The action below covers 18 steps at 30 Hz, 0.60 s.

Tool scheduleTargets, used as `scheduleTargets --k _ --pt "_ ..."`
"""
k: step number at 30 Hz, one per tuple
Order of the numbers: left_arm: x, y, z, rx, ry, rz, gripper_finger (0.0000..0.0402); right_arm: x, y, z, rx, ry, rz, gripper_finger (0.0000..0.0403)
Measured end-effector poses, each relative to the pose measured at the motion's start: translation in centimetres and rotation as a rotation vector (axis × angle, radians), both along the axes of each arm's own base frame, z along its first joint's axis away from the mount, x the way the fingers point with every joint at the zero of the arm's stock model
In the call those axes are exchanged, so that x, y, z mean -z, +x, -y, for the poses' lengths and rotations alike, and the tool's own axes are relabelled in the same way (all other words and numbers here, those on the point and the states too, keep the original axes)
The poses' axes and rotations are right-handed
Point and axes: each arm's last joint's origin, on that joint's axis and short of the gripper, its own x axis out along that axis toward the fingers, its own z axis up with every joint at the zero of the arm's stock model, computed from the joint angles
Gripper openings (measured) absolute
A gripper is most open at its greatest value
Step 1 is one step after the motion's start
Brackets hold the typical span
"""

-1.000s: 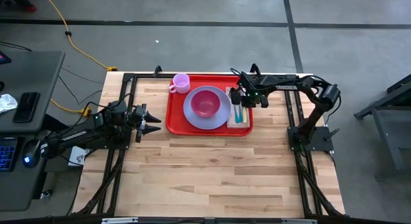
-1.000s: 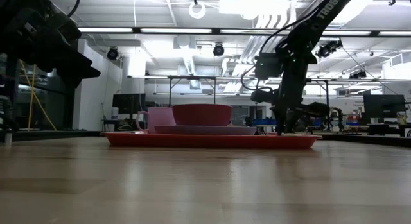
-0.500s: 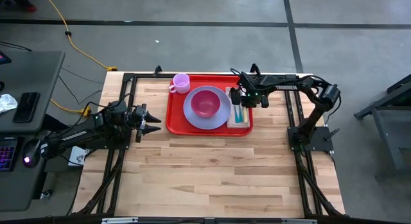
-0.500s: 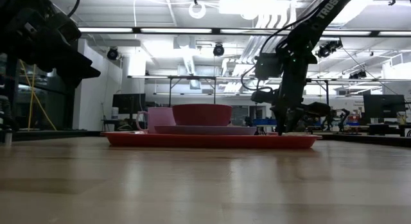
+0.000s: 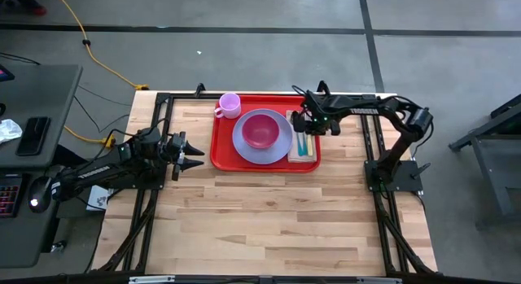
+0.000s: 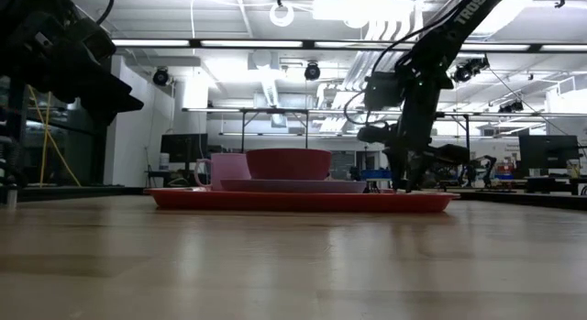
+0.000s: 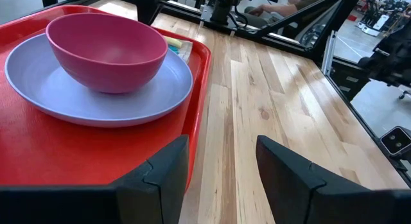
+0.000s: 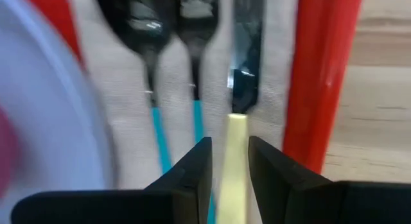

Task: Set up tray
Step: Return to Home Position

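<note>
the red tray (image 5: 221, 157) sits at the table's 12 o'clock side. the plate (image 5: 244, 144) and bowl (image 5: 261, 129) are in its middle, the cup (image 5: 230, 104) at the plate's 11 o'clock. the napkin (image 8: 128, 121) at 3 o'clock keeps the spoon (image 8: 138, 25), fork (image 8: 192, 18) and knife (image 8: 246, 44) side by side, easy to grab. the right gripper (image 8: 229, 147) hangs over the knife handle, jaws a little apart, i think gripping nothing. the left gripper (image 7: 221, 144) waits at the tray's 9 o'clock, jaws wide apart, empty.
</note>
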Motion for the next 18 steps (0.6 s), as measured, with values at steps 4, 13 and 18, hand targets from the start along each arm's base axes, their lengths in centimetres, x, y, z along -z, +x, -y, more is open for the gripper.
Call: scheduleTargets --k 4,13,18 --pt "0.0 0.0 0.0 0.000 0.000 0.000 0.0211 -0.9 0.0 0.0 -0.003 -0.029 0.047 0.0079" --pt "0.0 0.0 0.0 -0.001 -0.003 0.000 0.0211 -3.6 -0.5 -0.4 -0.031 -0.100 0.122 0.0078" --pt "0.0 0.0 0.0 -0.006 -0.023 -0.001 0.0211 -5.1 -0.9 -0.7 -0.081 -0.159 0.162 0.0080"
